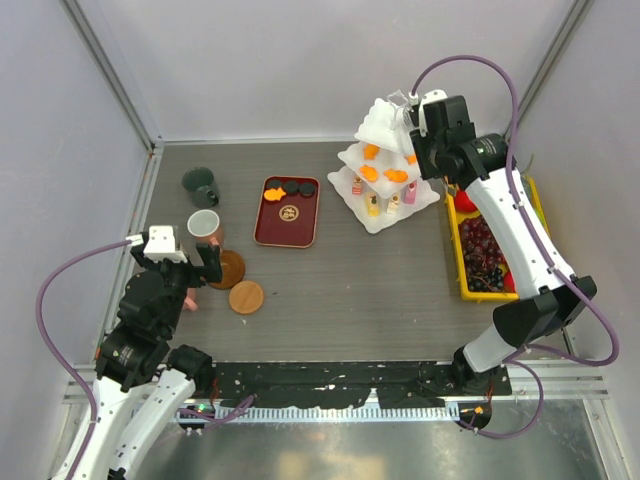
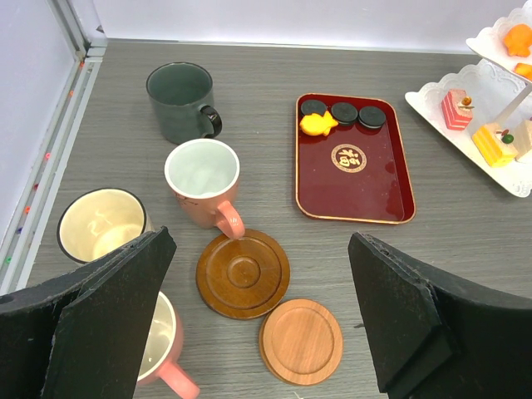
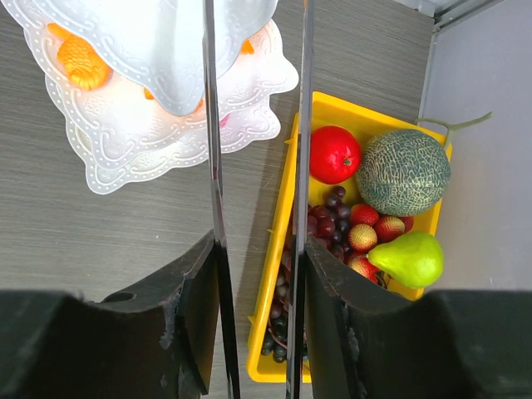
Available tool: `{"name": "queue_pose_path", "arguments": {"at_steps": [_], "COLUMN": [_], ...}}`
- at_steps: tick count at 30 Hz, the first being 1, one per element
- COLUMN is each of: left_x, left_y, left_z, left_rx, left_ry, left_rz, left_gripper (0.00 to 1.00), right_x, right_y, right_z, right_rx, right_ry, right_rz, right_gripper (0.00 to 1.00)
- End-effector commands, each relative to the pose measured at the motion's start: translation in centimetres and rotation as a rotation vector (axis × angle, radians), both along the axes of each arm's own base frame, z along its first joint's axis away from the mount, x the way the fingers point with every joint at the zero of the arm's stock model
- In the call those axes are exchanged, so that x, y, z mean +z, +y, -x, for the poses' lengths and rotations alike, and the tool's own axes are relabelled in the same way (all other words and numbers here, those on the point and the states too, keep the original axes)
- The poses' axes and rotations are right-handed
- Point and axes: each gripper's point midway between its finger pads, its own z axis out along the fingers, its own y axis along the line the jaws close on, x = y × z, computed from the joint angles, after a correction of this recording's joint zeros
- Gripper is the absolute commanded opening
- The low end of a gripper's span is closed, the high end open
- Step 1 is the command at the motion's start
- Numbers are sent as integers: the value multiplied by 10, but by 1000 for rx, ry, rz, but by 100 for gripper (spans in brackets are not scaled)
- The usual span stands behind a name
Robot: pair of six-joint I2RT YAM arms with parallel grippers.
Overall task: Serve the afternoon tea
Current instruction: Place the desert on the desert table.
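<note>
- Risk one: my right pincer [image 3: 258,274] is clamped narrow on long shiny metal tongs [image 3: 214,166], whose blades reach over the white scalloped three-tier stand [image 1: 378,222]. A low swing could knock a tier or push small orange sweets [image 1: 370,172] off.
- Tongs look thin and slick, so they may twist in my grip.
- My left pincer [image 2: 262,249] hangs wide open, holding nothing, over the round dark brown wooden coaster [image 2: 243,273].
- Mugs are crowded: pink mug with white inside [image 2: 204,187] is just beside that coaster, cream mug [image 2: 100,224] near. A careless drop could bump one.
- More sweets sit on the dark red rectangular tray [image 2: 357,183].
- Surface: grey wood-grain table [image 1: 350,290]; pale plain walls, metal frame.
</note>
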Motion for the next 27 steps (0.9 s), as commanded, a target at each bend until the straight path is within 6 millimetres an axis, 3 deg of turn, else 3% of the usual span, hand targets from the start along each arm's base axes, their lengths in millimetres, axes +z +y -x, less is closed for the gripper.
{"name": "queue_pose_path", "arguments": {"at_steps": [1, 12, 27], "left_x": [11, 10, 11], "left_y": [-1, -1, -2], "left_z": [-2, -2, -3], "left_rx": [-6, -5, -6], "left_ry": [-46, -45, -44], "left_rz": [7, 5, 5], "left_gripper": [99, 99, 99], "right_x": [29, 12, 19], "right_y": [0, -3, -7], "right_z": [-14, -21, -13], "right_rx": [-5, -19, -31], "right_ry": [-103, -67, -89], "right_rz": [-28, -6, -18], "right_gripper": [44, 47, 53]}}
